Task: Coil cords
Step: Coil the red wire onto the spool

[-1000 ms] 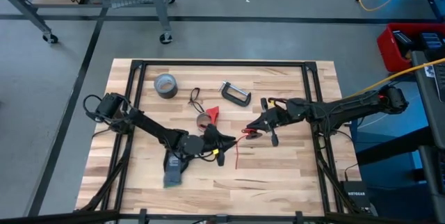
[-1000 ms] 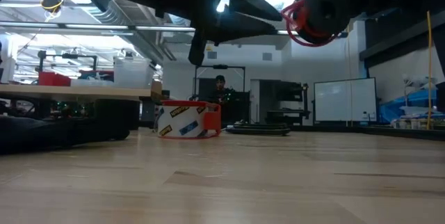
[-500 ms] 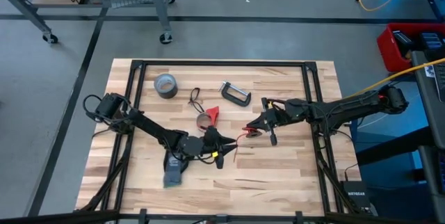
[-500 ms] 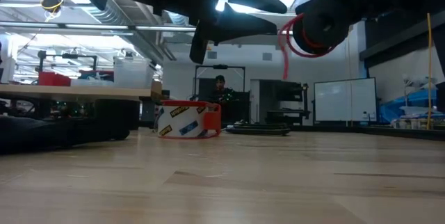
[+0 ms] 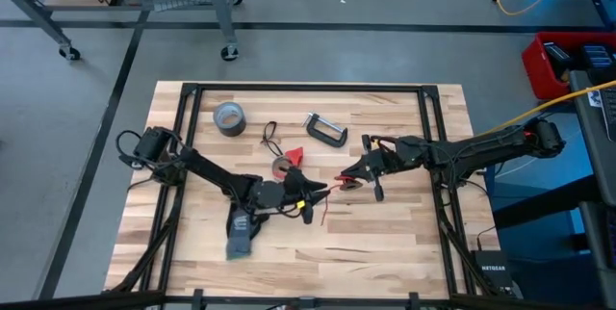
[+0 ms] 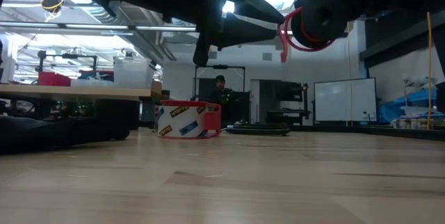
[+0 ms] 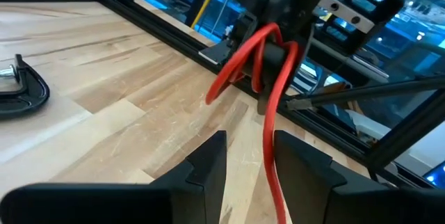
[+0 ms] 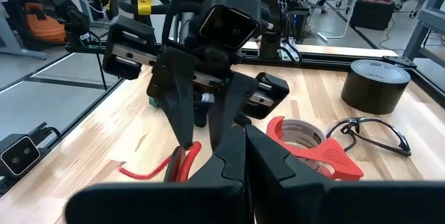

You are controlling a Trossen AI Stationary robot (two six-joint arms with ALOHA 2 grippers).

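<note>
A pale wooden table (image 5: 385, 243) with a black frame around its edge is standing on a grey floor, and in the low view a workshop with benches and a person far off is showing behind it. At the table's left, the left arm is reaching in from the edge toward the middle, passing over a grey glove (image 5: 240, 236) that is lying near the front. A grey duct-tape roll (image 5: 228, 117) is sitting toward the far left of the table, and just right of it the black cord (image 5: 269, 135) is lying in a small loop. A red-edged tape ring (image 5: 284, 165) with a red clip touching it is resting near the middle, and a metal C-clamp (image 5: 325, 129) is lying beyond it.

The left gripper (image 5: 310, 201) is hovering above the middle of the table with its fingers spread apart; in its wrist view the red cord (image 7: 268, 92) is hanging down between the two fingers, and no contact is showing. Right of that, the right gripper (image 5: 348, 181) is pinching the red cord with its fingers closed, holding several loops of it raised off the wood while a loose end is dangling. The right arm is stretching in from the table's right edge.
</note>
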